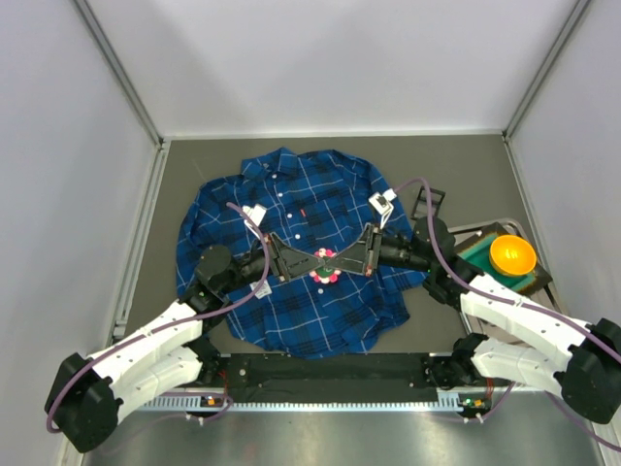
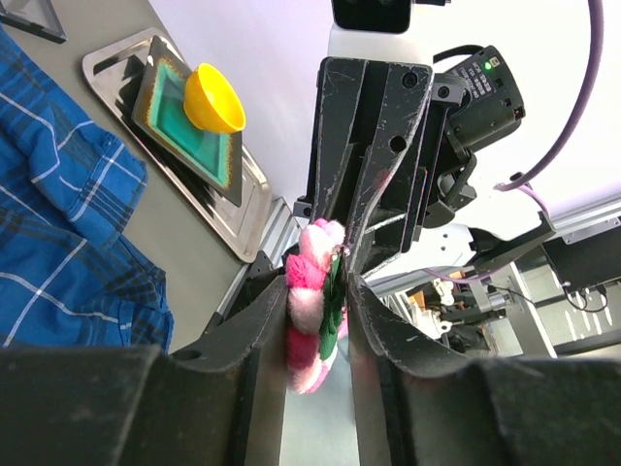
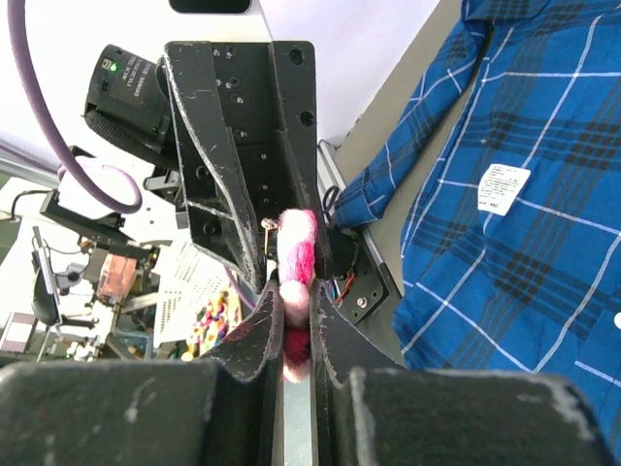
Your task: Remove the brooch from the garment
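Observation:
The brooch [image 1: 325, 264], a fuzzy pink, red and white flower with a green back, hangs above the middle of the blue plaid garment [image 1: 291, 320]. Both grippers meet on it from opposite sides. My left gripper [image 1: 312, 262] comes from the left. In the left wrist view its fingers [image 2: 267, 340] close on the brooch [image 2: 309, 311]. My right gripper [image 1: 342, 262] comes from the right. In the right wrist view it pinches the lower edge of the brooch [image 3: 296, 248] tightly. Cloth shows to one side of the brooch in both wrist views. The garment [image 3: 543, 214] lies flat beneath.
A yellow bowl [image 1: 511, 254] sits on a green plate [image 1: 477, 254] in a metal tray [image 2: 107, 73] at the right edge of the table. A white printed tag [image 3: 505, 186] lies on the shirt. A black frame [image 1: 432, 199] stands behind the right arm.

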